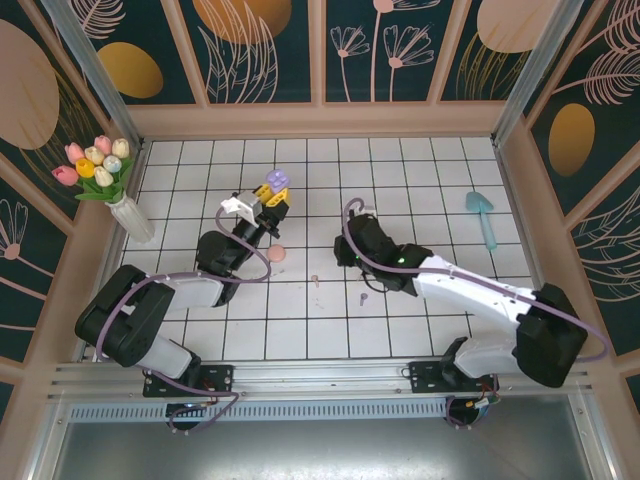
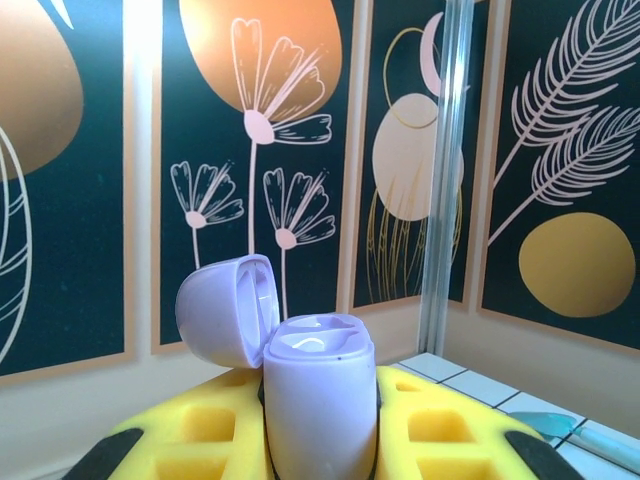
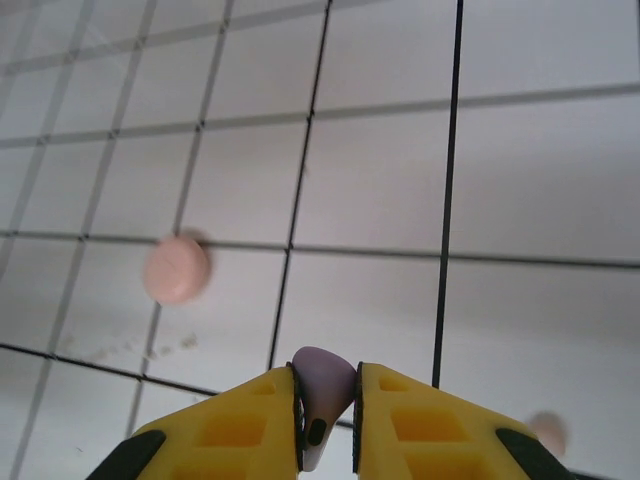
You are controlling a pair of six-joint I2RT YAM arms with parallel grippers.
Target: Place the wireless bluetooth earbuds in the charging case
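Purple case (image 2: 318,400): upright with its lid (image 2: 225,310) swung open to the left, pinched between the left gripper's (image 2: 320,455) yellow fingers (image 2: 200,430).
Purple earbud (image 3: 322,378): clamped in the right gripper (image 3: 326,415), bottom centre of the right wrist view.
Loose buds: a pink bud (image 1: 316,280) and a purple bud (image 1: 363,297) lie on the tiles (image 1: 430,180), mid-frame in the overhead view.
Slip risk: the grip is on a small rounded part, so a knock on the case rim could twist or drop the bud.
Aim risk: a misaligned stem may seat crooked and jam.
Push risk: downward force could tilt the case in its pinch.
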